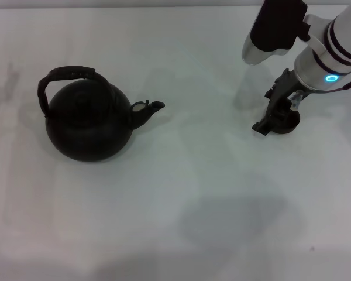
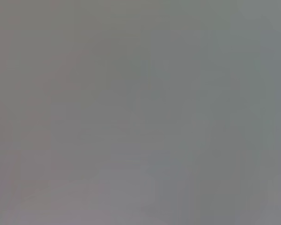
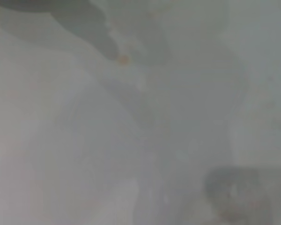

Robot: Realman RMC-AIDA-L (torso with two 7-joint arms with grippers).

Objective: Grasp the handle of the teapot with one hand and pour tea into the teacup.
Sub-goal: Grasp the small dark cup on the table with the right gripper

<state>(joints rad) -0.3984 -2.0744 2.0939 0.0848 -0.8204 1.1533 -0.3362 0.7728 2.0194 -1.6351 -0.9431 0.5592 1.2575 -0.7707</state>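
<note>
1. Nearest the robot, the white bench [image 1: 181, 234] carries only soft grey shadows.
2. Farther out on the robot's left stands the teapot [image 1: 88, 126], a round black pot resting upright on the bench. Its spout [image 1: 147, 110], pale at the base, points toward the robot's right.
3. The handle [image 1: 67, 76] arches over the teapot's top, leaning toward the far left side; nothing is touching it.
4. On the robot's right, well apart from the teapot and a little farther back, the teacup [image 1: 285, 124] sits on the bench, small and dark, partly hidden.
5. The right claw [image 1: 275, 114] is down at the teacup, its dark fingers over the cup's left side and in contact with it; whether the fingers are spread or pinching the cup cannot be told.
6. Behind it, the right arm [image 1: 330, 50] reaches in from the far right corner, white with a glowing blue ring.
7. The left claw is out of sight, and both wrist views show only grey haze.
</note>
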